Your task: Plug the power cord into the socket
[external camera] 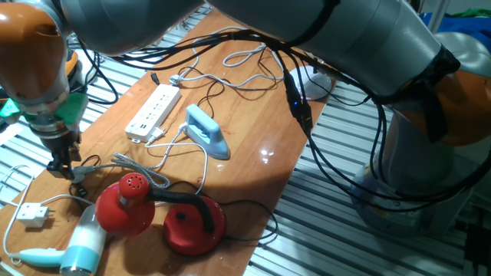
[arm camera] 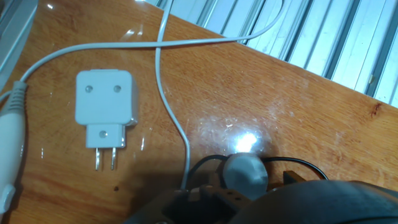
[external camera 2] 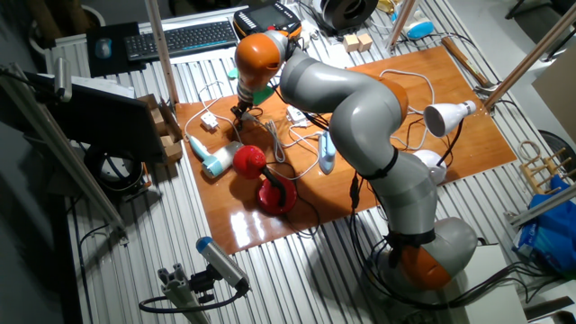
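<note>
Thin grey-white power cord curling from the blue iron, long white socket beside it, gripper part open

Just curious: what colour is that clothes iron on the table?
Light blue; the iron shows best in one fixed view.

Robotics lab, wooden worktop on ribbed aluminium bench, keyboard and monitor alongside, camera on metal frame
</note>
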Controlling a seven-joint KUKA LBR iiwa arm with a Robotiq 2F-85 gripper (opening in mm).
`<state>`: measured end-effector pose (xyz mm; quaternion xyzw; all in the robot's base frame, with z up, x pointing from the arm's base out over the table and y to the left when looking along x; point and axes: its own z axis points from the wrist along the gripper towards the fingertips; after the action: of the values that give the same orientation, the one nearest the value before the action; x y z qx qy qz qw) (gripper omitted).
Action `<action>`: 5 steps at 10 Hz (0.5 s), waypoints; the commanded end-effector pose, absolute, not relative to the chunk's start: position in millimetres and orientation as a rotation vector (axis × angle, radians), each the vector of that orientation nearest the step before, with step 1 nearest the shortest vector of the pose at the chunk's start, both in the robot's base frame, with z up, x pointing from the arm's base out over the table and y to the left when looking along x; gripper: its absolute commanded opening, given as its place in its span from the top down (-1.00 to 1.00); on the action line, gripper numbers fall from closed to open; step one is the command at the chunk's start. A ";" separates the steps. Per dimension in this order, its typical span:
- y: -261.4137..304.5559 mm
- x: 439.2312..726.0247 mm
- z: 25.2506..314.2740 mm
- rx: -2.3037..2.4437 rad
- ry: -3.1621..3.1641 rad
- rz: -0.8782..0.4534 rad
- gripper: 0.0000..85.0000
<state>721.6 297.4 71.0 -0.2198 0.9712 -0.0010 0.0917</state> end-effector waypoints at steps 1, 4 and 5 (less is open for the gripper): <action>297.3 721.7 71.1 -0.653 2.882 -0.014 -0.20; 297.3 721.7 71.1 -0.651 2.876 -0.016 -0.20; 297.3 721.7 71.1 -0.651 2.873 -0.017 -0.20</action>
<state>721.7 297.4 71.2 -0.2199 0.9706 -0.0056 0.0980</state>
